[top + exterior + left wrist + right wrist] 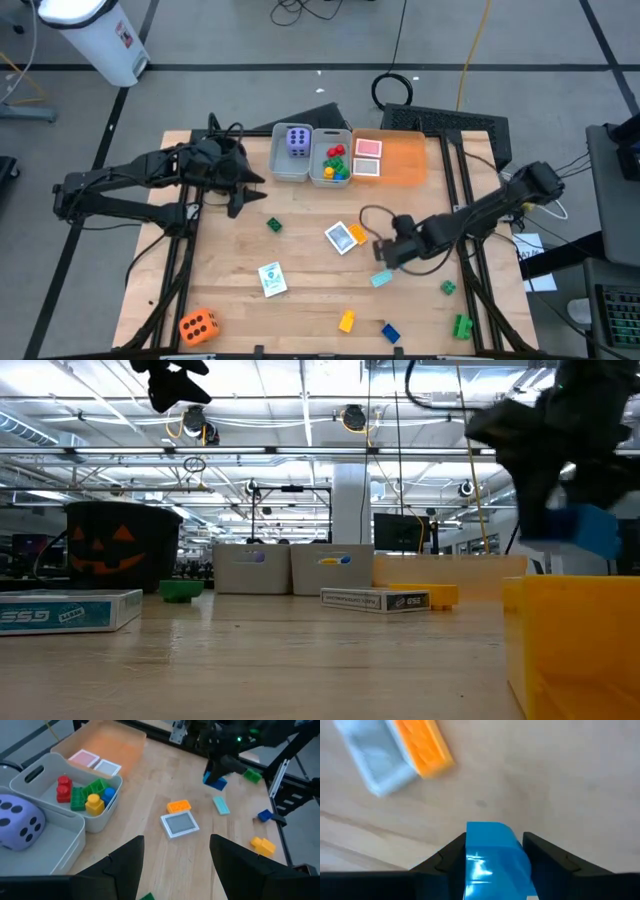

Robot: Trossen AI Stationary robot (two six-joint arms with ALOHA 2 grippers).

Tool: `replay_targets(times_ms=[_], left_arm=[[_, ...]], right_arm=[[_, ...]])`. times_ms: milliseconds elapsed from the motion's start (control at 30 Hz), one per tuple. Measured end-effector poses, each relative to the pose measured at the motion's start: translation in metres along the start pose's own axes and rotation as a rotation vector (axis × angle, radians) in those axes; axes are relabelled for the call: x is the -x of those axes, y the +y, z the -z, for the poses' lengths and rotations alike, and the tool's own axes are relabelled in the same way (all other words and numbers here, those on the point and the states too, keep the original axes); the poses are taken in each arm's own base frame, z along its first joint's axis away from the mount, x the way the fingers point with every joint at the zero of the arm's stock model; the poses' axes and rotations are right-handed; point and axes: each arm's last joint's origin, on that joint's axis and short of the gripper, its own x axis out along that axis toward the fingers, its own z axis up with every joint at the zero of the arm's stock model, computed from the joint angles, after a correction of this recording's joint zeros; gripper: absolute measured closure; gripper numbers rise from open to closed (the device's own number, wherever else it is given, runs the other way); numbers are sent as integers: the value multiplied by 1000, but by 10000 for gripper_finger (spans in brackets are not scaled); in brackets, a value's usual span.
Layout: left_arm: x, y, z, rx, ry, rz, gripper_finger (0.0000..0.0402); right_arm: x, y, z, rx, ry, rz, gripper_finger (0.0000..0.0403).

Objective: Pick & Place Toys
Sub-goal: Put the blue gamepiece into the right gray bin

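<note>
1. Right now your right gripper is clamped on a small blue plastic brick, held above the wooden table; a white-framed picture card with an orange brick beside it lies just beyond.
2. Your left gripper hovers near the grey plastic bins, fingers apart and empty; the purple dotted die sits in one bin.

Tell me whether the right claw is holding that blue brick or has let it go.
Holding. The right claw is shut on the blue brick, its fingers against both sides, lifted off the table.
</note>
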Motion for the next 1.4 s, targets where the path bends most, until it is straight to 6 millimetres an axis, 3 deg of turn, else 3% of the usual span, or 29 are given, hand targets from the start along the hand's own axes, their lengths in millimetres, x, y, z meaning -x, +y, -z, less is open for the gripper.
replay_targets(times_ms=[100,333,600,933,1133,1400], left_arm=[[0,0,-1,-1,-9,2,167],[-5,0,-2,68,7,25,167],[-51,-1,-14,100,14,185,167],[-105,1,-37,95,-171,327,167],[-119,0,-42,-48,-266,328,167],[-110,-28,-71,-386,-184,185,167]], right_arm=[[15,1,-12,-44,-84,-99,223],[51,13,-42,-110,-294,-422,249],[71,40,-83,-99,-481,-703,222],[83,53,-115,-78,-614,-865,244],[82,55,-121,-90,-638,-883,225],[72,67,-131,-103,-635,-952,244]])
